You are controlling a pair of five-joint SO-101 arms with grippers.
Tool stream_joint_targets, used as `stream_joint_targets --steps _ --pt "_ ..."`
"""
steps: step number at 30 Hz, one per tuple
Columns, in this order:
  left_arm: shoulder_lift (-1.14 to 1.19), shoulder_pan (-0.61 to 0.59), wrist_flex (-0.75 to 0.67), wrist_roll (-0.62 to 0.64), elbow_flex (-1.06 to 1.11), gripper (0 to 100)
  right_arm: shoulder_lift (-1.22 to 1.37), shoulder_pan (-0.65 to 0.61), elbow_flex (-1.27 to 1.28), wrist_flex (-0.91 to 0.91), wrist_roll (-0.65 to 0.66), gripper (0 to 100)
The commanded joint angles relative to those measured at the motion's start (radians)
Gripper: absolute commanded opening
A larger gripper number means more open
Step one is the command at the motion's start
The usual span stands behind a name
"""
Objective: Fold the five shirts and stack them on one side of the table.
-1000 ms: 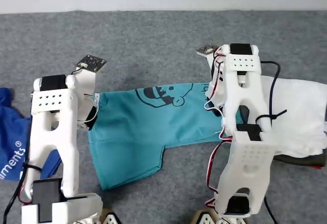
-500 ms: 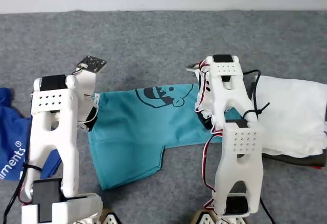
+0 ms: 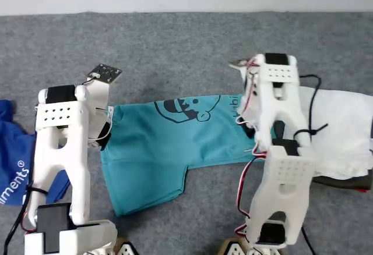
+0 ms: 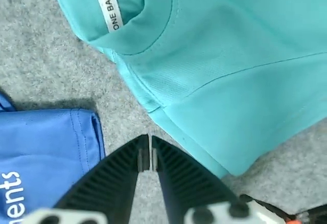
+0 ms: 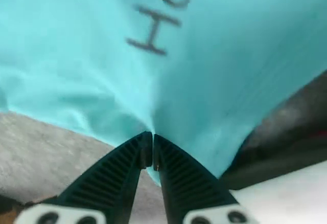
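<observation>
A teal shirt point(image 3: 157, 144) with a dark print lies spread across the middle of the grey table, sleeve toward the front. My right gripper point(image 5: 152, 144) is shut on a pinch of the teal shirt point(image 5: 102, 45) at its right edge, beside the stack; the cloth wrinkles toward the tips. The right arm point(image 3: 274, 109) stands over that edge. My left gripper point(image 4: 149, 150) is shut with nothing in it, over bare table between the teal shirt's point(image 4: 230, 55) collar side and a blue shirt point(image 4: 46, 147). The left arm point(image 3: 61, 144) covers the shirt's left end.
A folded white shirt point(image 3: 338, 127) lies on a dark garment point(image 3: 344, 182) at the right side. The blue shirt point(image 3: 14, 156) lies crumpled at the far left edge. Grey carpet point(image 3: 175, 45) covers the table behind the teal shirt.
The right arm swung left over the teal shirt half a second ago, then came back right toward the white stack. The left arm has not moved.
</observation>
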Motion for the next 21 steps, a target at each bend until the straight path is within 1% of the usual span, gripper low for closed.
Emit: stream_joint_targets --steps 1,6,10,15,21 --pt "-0.032 -0.002 0.031 0.005 -0.07 2 0.033 0.065 0.017 0.03 0.038 0.9" --pt "-0.032 -0.002 0.04 0.005 -0.085 2 0.09 0.094 0.018 0.041 0.038 0.9" --pt "-0.034 -0.002 0.04 0.005 -0.085 2 -0.047 0.082 0.021 0.042 0.032 0.9" --pt "-0.04 -0.002 0.049 0.005 -0.085 2 -0.202 0.036 0.063 0.044 0.038 0.9" --pt "-0.04 -0.008 0.104 0.009 -0.145 2 -0.156 -0.004 0.201 0.028 0.066 0.9"
